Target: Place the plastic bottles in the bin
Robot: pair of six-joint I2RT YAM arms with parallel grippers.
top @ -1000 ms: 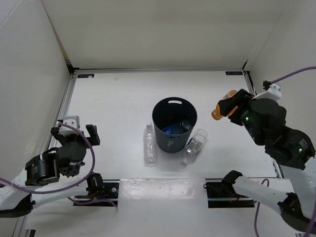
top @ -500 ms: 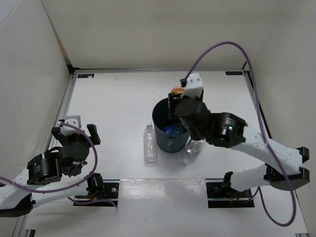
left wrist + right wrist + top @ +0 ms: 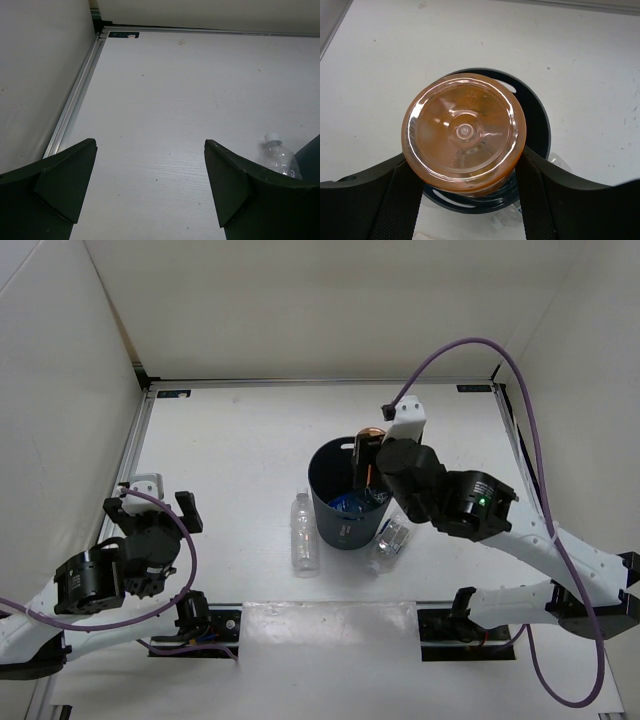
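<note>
While the R jaws gripped the orange bottle (image 3: 462,132) tight over the bin (image 3: 540,120) mouth, the sound move was to centre it w/in the rim, then let go low. L jaws stood wide open, empty. Two clear bottles (image 3: 304,532) lay on the worktop (image 3: 230,440) beside the bin.

You can read nothing here: the embossed marks under the orange bottle (image 3: 462,131) and the small sticker (image 3: 123,35) at the far edge of the table (image 3: 200,100) are too blurred.

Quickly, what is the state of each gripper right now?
Left gripper: open, holding nothing.
Right gripper: closed on the orange bottle, over the bin.
</note>
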